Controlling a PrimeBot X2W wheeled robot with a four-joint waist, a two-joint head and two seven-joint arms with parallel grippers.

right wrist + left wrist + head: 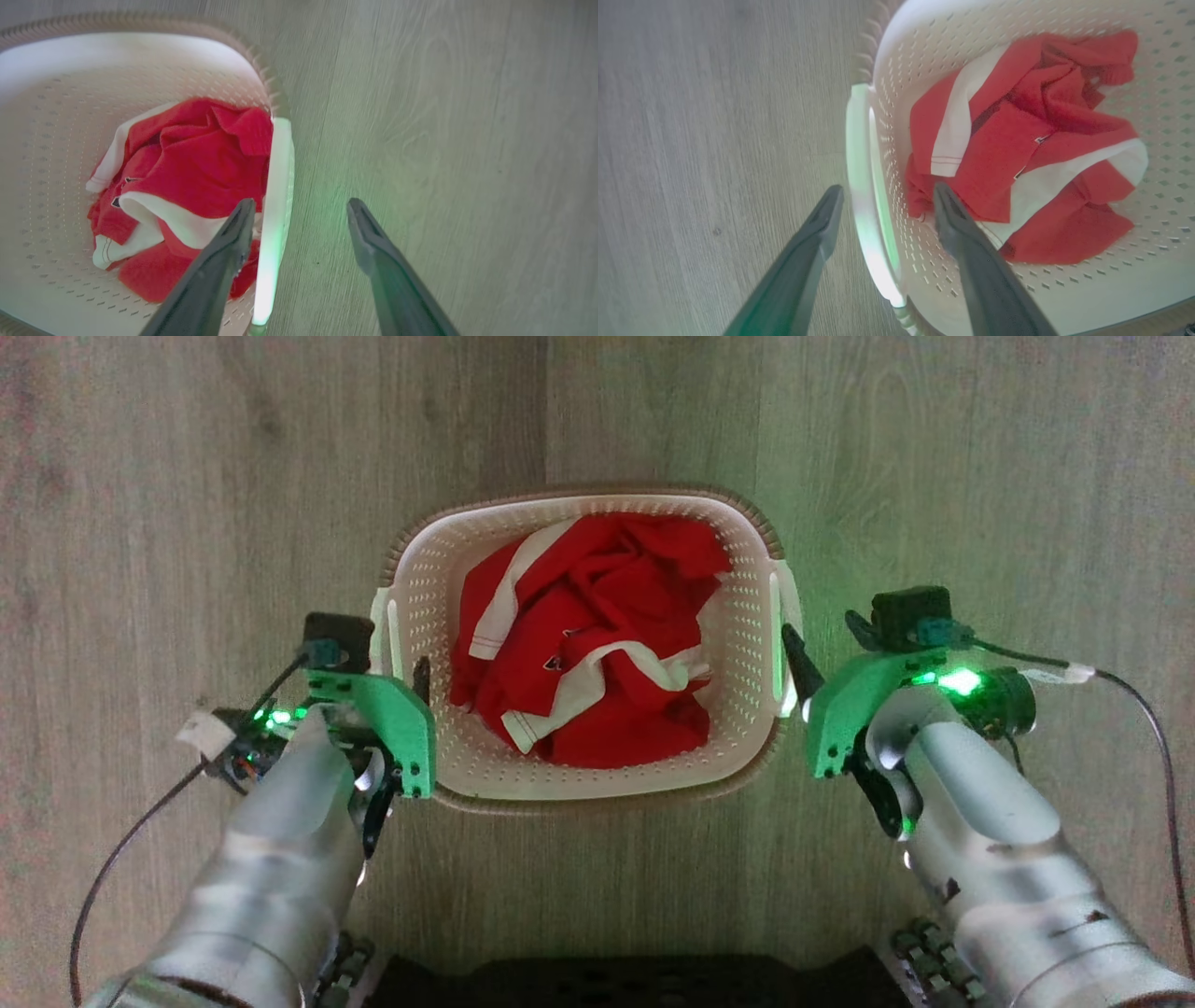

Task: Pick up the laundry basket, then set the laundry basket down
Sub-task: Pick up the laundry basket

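The cream perforated laundry basket with a brown rim band stands on the wooden floor, centred in the head view, with a red-and-white garment crumpled inside. My left gripper is open and straddles the basket's left white handle, one finger outside over the floor and one inside by the wall. My right gripper is open too, straddling the right handle, which lies close to the inner finger. In the head view the left gripper and right gripper flank the basket's two short sides.
Pale wood-grain floor surrounds the basket on all sides. The robot's dark base lies at the bottom edge, on the near side of the basket. Thin black cables trail from both wrists outward.
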